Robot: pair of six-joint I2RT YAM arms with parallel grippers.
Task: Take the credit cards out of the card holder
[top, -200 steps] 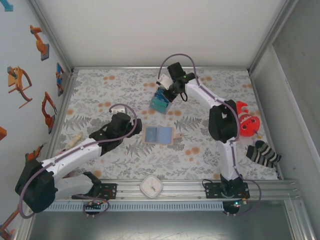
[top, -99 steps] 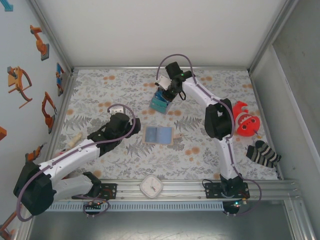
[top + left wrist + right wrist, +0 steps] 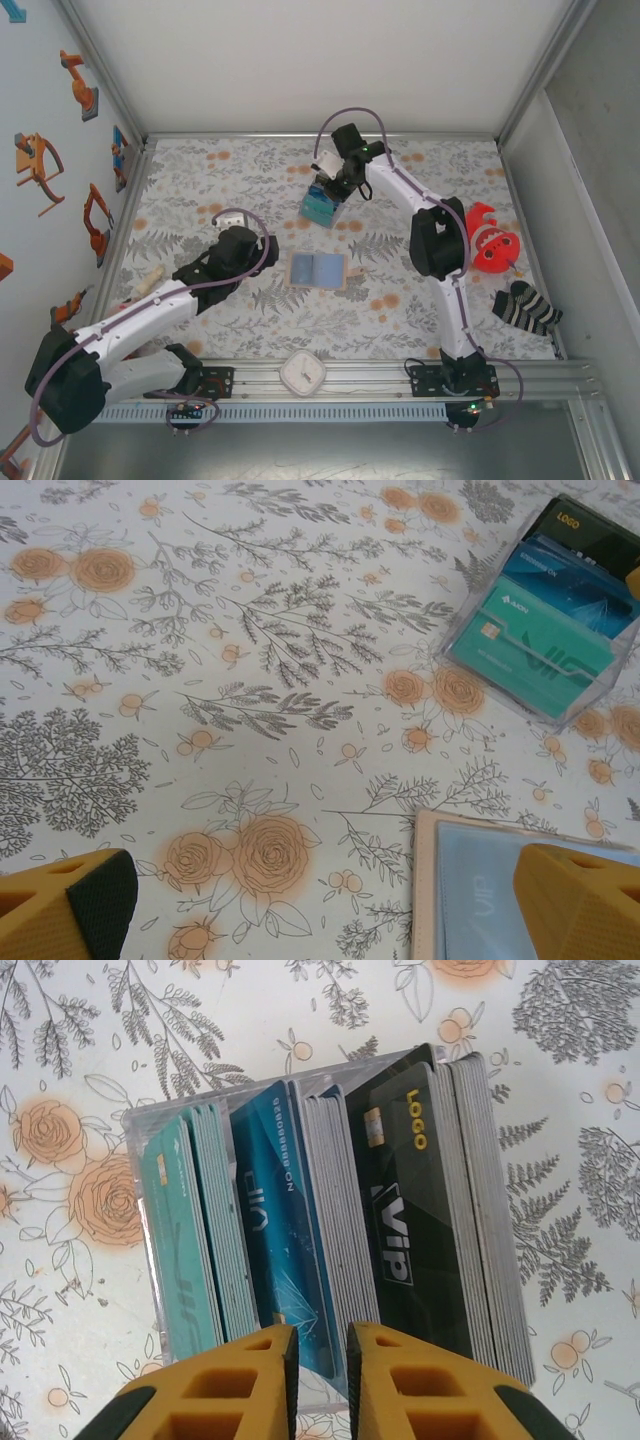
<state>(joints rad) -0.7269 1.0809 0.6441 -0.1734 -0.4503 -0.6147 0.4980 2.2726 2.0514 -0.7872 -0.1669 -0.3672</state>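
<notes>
- The small tan folding card holder [image 3: 317, 270] lies open flat with a pale-blue credit card [image 3: 478, 905] on its inner face. The left gripper [image 3: 325, 900], jaws wide, hangs well above the table to the holder's left and might shove it instead of catching the card.
- Beyond the card holder, the right gripper [image 3: 318, 1360], jaws narrowly apart with nothing visibly pinched, hangs over a clear plastic rack [image 3: 148, 1210] of cards and may snag them.

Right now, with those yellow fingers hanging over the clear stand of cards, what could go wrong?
1. The right gripper hangs, fingers barely apart, over the blue cards in the clear stand; I cannot tell whether one is pinched. Lifting away might drag a card out or tip the stand.
2. The left gripper is wide open near the open wallet, whose pale card lies flat. Its fingers may shove the wallet rather than catch the card.
</notes>
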